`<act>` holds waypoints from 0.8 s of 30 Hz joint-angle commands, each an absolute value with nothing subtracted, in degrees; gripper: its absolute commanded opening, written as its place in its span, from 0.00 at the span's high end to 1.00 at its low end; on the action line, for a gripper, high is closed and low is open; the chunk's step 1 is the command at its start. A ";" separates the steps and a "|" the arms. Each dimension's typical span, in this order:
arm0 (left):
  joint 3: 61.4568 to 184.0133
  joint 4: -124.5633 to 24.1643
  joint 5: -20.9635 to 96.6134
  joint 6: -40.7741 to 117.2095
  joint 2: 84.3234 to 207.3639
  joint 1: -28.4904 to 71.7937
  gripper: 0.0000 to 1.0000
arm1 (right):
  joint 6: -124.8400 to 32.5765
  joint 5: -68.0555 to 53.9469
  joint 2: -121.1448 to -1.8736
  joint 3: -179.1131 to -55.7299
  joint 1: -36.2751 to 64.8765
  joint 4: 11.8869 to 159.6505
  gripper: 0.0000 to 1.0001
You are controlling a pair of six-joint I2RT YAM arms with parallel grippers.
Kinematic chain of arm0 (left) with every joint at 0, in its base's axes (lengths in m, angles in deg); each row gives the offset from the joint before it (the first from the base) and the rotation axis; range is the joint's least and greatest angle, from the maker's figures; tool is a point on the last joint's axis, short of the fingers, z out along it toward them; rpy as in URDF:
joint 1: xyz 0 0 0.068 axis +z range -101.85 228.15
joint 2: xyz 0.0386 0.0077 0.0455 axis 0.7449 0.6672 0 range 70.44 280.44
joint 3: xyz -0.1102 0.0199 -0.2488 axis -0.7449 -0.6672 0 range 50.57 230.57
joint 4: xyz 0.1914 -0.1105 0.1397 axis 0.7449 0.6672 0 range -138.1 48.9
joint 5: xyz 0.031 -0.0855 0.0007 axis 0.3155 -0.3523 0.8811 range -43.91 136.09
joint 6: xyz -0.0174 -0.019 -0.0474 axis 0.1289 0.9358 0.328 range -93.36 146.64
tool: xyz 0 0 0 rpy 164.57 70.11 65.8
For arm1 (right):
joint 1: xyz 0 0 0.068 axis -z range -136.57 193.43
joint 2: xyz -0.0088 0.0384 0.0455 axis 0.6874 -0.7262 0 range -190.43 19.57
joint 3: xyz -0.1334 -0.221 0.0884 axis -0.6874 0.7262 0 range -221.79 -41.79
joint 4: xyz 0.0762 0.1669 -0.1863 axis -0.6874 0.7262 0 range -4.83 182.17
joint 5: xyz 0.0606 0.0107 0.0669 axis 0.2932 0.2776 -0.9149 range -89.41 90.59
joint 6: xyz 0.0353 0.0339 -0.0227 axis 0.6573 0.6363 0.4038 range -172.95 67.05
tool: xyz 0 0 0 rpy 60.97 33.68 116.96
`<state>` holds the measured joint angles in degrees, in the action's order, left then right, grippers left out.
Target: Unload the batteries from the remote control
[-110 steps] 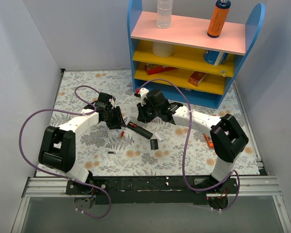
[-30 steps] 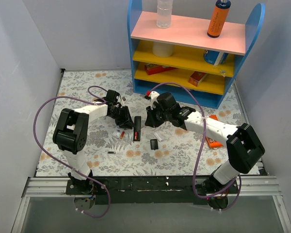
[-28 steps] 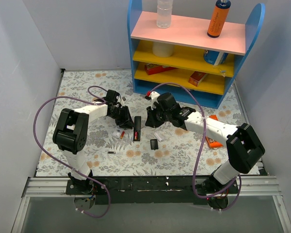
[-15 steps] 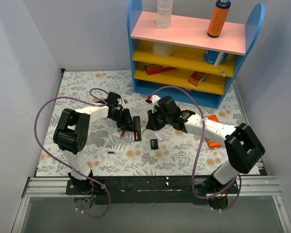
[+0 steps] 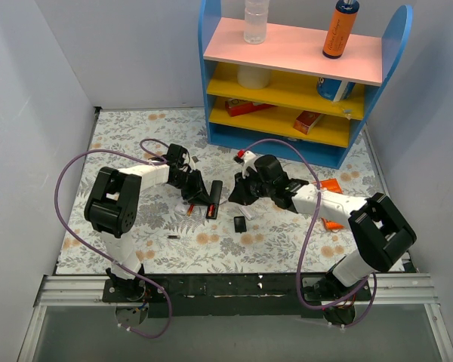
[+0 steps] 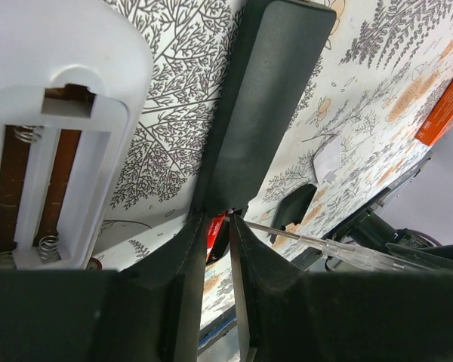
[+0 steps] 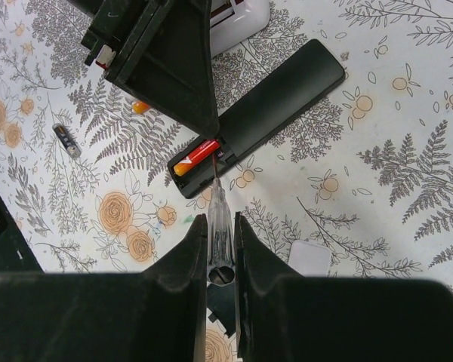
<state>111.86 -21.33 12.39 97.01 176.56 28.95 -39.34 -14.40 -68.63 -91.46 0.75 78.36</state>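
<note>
Remote control (image 5: 214,197) lies flat on the bench (image 5: 128,136), its open compartment end toward the right gripper (image 7: 219,219). That gripper clamps a clear pick (image 7: 215,192), whose tip reaches the red battery (image 7: 196,156) lying lengthwise inside. The left gripper (image 6: 217,220), jaws nearly together, bears on the same end.

Floral table cover (image 5: 121,128); blue shelf unit (image 5: 287,148), pink and yellow boards, rear; grey walls (image 5: 136,53).

light: bright, even, probably overhead | shadows: soft, short | blur: near edges of wrist views
</note>
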 commanded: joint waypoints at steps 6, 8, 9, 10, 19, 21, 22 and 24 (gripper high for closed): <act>111.03 -21.02 11.37 96.95 177.66 28.38 0.86 | -36.70 -13.65 -66.30 -88.73 1.33 74.19 0.99; 110.77 -20.94 11.11 97.04 177.66 28.38 0.88 | -35.81 -14.09 -66.21 -87.58 1.33 72.35 0.99; 110.77 -20.94 11.11 97.04 177.66 28.29 0.89 | -35.37 -13.92 -66.21 -86.88 1.33 71.12 0.99; 110.77 -21.02 11.02 97.04 177.66 28.29 0.89 | -34.67 -13.74 -66.12 -85.66 1.33 70.50 0.99; 110.51 -20.94 10.40 96.95 178.19 28.20 0.97 | -28.96 -12.95 -66.03 -80.73 2.29 65.49 0.99; 110.51 -20.85 10.49 96.95 178.28 28.20 0.99 | -27.38 -14.00 -66.12 -79.76 2.91 64.26 0.99; 110.51 -20.76 10.49 96.95 178.28 28.20 0.99 | -26.85 -14.70 -66.21 -79.23 3.17 63.12 0.99; 110.51 -20.76 10.49 96.95 178.37 28.20 1.00 | -25.19 -16.98 -66.30 -77.39 3.96 58.91 0.99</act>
<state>111.67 -21.33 10.19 97.42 177.33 28.86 -28.70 -14.44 -65.99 -80.53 2.89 64.22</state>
